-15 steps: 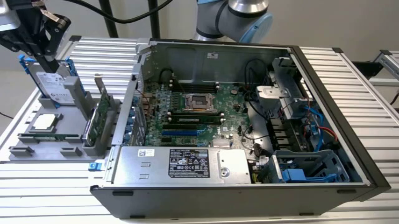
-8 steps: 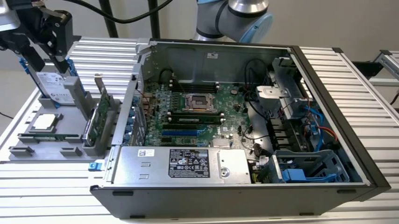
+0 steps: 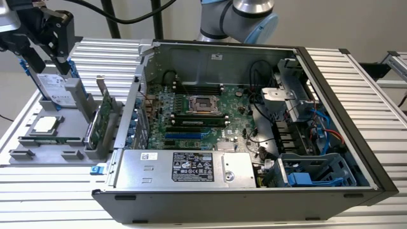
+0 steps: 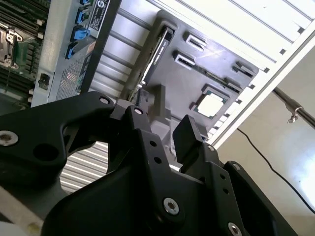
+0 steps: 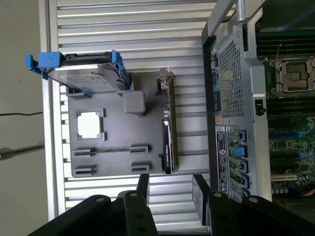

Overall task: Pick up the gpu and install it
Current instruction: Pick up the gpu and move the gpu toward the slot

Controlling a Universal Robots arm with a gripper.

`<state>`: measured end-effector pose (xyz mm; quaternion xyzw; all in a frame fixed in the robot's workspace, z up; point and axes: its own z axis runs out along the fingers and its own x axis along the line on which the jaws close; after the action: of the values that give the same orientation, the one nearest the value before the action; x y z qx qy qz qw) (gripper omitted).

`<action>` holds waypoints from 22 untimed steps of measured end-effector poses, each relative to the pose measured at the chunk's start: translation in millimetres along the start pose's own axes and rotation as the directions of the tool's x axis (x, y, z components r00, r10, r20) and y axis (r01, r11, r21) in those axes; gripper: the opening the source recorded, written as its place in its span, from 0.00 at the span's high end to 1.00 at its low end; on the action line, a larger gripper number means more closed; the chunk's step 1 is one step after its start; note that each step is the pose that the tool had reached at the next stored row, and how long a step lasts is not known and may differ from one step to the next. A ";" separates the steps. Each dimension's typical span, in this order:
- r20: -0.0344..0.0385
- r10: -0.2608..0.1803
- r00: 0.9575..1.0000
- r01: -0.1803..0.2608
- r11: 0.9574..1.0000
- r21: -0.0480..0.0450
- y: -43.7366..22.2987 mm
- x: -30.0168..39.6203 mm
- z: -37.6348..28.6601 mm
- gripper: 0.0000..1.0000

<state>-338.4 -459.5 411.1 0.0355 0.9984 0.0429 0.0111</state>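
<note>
Jaws spread, empty, above gpu (image 5: 167,132) standing edgewise in grey tray (image 5: 113,132); card's long edge to be straddled squarely, centred.

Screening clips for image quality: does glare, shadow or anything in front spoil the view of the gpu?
Exterior view: even light, gpu plain in grey holder. First wrist view: table slats shine, gpu edge-on, unhidden, beyond the open gripper. Second wrist view: the gripper's black body covers much foreground.
</note>
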 end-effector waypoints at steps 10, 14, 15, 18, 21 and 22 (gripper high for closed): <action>0.000 0.000 1.000 0.000 1.000 0.001 -0.2 -0.7 3.6 0.00; 0.000 0.000 1.000 0.000 1.000 0.001 -0.3 -1.7 5.7 0.00; 0.000 0.000 1.000 0.000 1.000 0.001 -0.3 -1.9 6.2 0.00; 0.000 0.000 1.000 0.000 1.000 0.001 -0.4 -2.5 7.2 0.00; 0.000 0.000 1.000 0.000 1.000 0.001 -0.4 -2.6 7.4 0.00; 0.000 0.000 1.000 0.000 1.000 0.001 -0.4 -2.6 7.5 0.00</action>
<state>-335.6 -459.4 403.7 0.0355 0.9984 0.0423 0.0111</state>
